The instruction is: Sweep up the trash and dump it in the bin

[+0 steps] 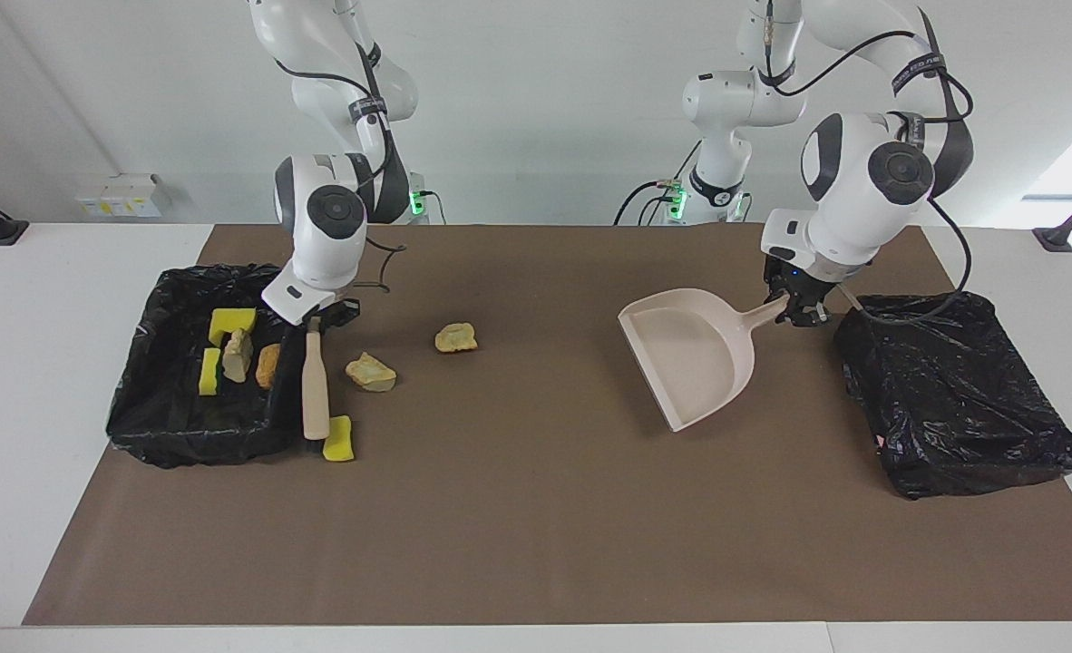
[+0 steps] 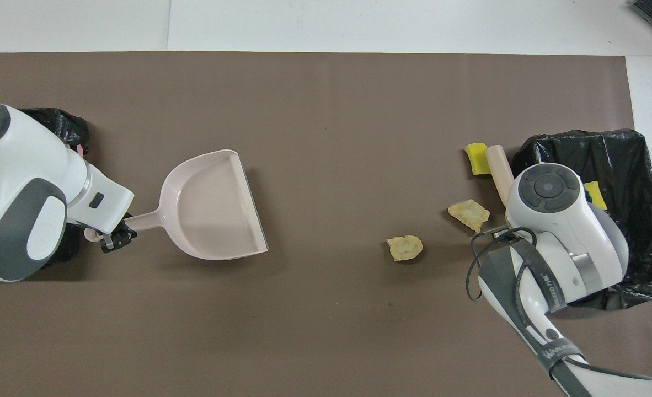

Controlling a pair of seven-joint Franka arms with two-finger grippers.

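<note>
My right gripper (image 1: 320, 316) is shut on the top of a beige brush (image 1: 315, 385) right beside the black-lined bin (image 1: 141, 363). The brush's bristle end is down against a yellow sponge chunk (image 1: 338, 439) (image 2: 476, 158). Two tan lumps of trash (image 1: 371, 373) (image 1: 456, 337) lie on the brown mat toward the middle. Several scraps (image 1: 232, 319) lie in the bin. My left gripper (image 1: 794, 308) (image 2: 113, 240) is shut on the handle of the beige dustpan (image 1: 690, 354) (image 2: 210, 207), its mouth turned toward the trash. In the overhead view the right hand hides its own fingers.
A second box wrapped in black bag (image 1: 958, 390) sits at the left arm's end, next to the dustpan handle. The brown mat (image 1: 536, 526) covers most of the white table.
</note>
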